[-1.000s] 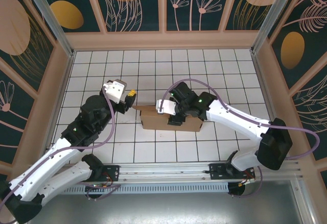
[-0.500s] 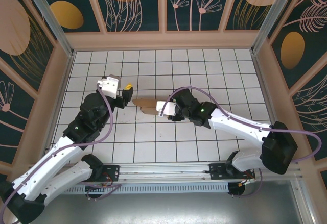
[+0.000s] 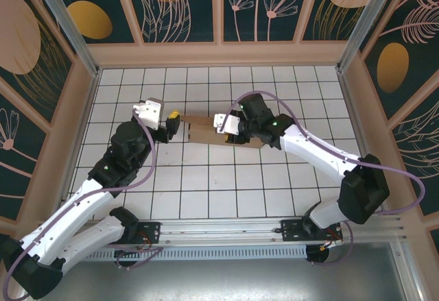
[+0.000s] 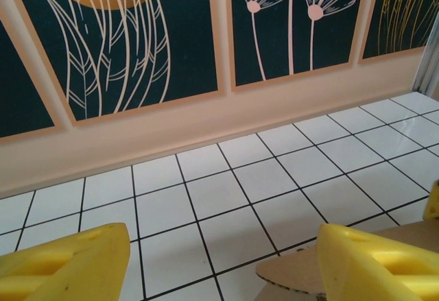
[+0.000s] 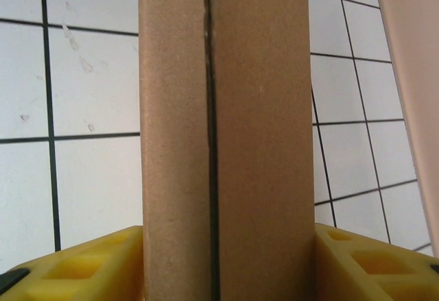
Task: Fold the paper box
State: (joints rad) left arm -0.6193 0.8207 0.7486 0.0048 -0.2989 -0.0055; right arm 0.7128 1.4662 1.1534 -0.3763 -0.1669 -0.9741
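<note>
While the right gripper (image 5: 219, 270) pinches the paper box (image 3: 203, 134), it has carried the box away from the arm bases and over toward the left gripper (image 3: 174, 124). A second ago the box sat closer to the arms. Now its left end is just beside the left gripper's yellow fingers (image 4: 381, 267).

In the right wrist view, two layers of brown cardboard stand pressed together between that gripper's fingers, touching both.

The left gripper has stayed in about the same spot. Its fingers are spread wide with nothing between them. A rounded cardboard tab (image 4: 291, 273) pokes in just beside one finger.

I think the box was brought close so the left gripper can help push or hold a flap. The folding does not look finished yet.
</note>
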